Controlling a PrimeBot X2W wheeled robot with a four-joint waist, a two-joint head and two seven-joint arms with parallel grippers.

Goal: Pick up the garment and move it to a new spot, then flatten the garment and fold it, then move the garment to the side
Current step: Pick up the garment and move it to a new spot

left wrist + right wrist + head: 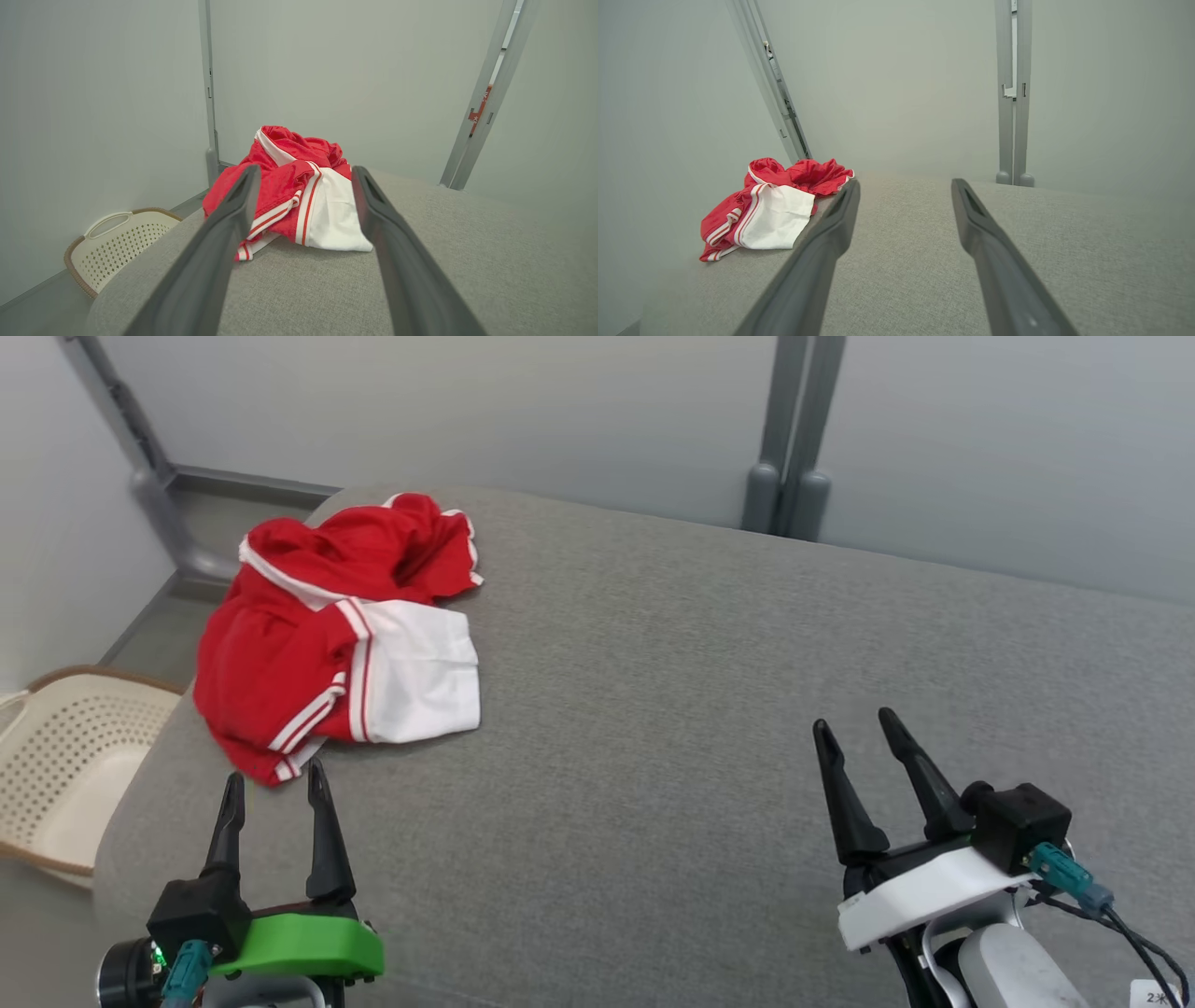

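Now: wide open on left gripper, gripping nothing, tips just short of garment hem at 12 o'clock. Wide open too on right gripper, empty, over bare grey cushion, fingers angled toward 11. Garment crumpled, red-and-white, at cushion's 10 o'clock corner. Both arms cut off at bottom edge; basket half hidden at 9.

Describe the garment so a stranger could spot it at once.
Start at the wide grey cushioned surface. On its far left part, just beyond the left claw, lies the garment in a crumpled heap. It is bright red with a white panel and stripes, unlike the cream perforated basket on the floor.
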